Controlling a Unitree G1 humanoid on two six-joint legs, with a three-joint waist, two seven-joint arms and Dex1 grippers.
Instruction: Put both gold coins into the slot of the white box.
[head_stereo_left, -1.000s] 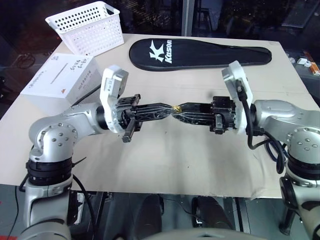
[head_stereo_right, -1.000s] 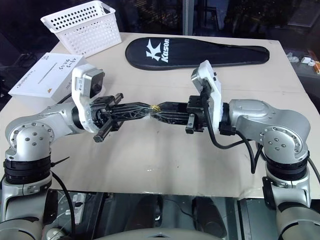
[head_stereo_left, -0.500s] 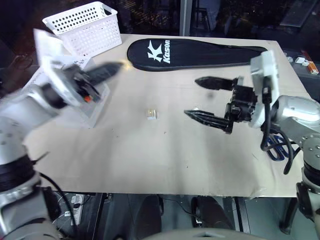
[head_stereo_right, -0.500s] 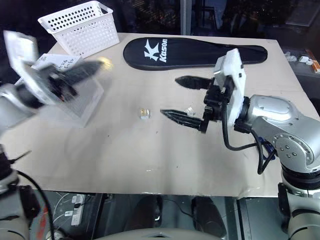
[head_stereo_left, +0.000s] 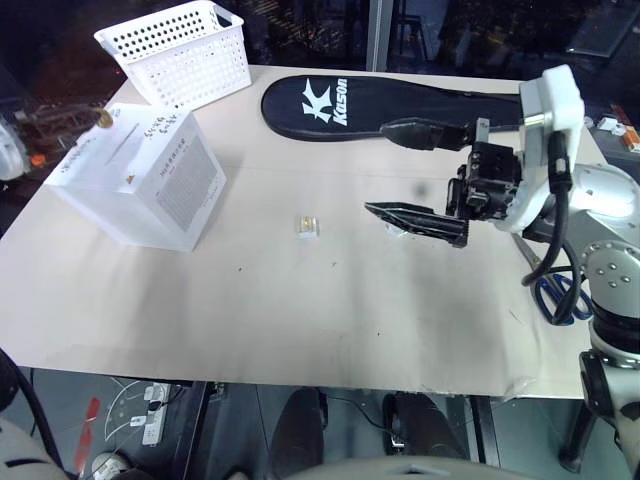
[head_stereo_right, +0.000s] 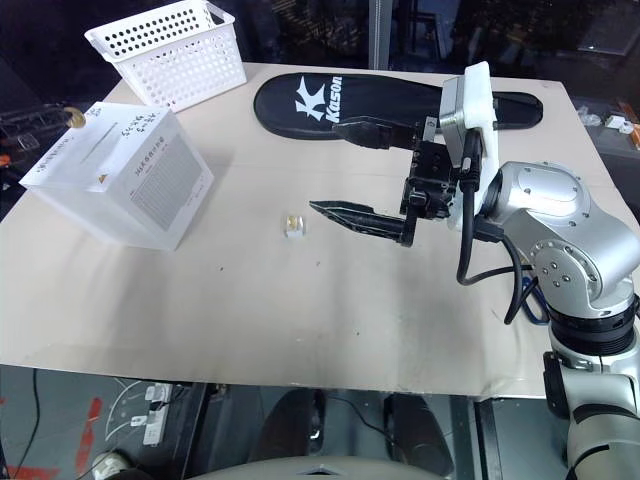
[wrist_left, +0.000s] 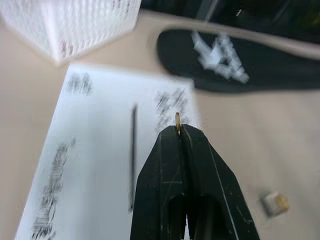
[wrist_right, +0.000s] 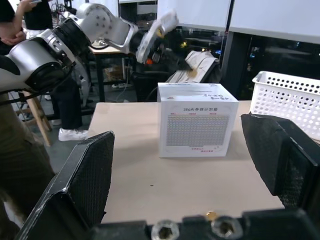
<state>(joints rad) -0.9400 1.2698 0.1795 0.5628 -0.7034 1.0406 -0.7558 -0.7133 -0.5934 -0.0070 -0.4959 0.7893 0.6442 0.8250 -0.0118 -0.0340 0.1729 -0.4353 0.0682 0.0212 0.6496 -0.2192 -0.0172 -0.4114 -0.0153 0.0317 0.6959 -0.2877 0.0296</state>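
Your left claw (wrist_left: 178, 131) pinches a gold coin (wrist_left: 177, 120) above the white box (head_stereo_left: 140, 180); right claw (head_stereo_right: 340, 168) gapes empty near the "Kason" case (head_stereo_left: 400, 105).

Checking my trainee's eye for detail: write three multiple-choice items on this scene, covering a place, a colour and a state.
1. The gold coin in the left gripper is:
A. above the white box's top
B. against its side
C. under it

2. The racket cover is:
A. white
B. black with white lettering
C. orange

3. The right gripper is:
A. shut on a coin
B. shut, empty
C. open, empty

Key: 1 A, the left wrist view shows the coin over the printed top, beside the slot. 2 B, both eye views show it. 3 C, its fingers stand wide apart with nothing between them.
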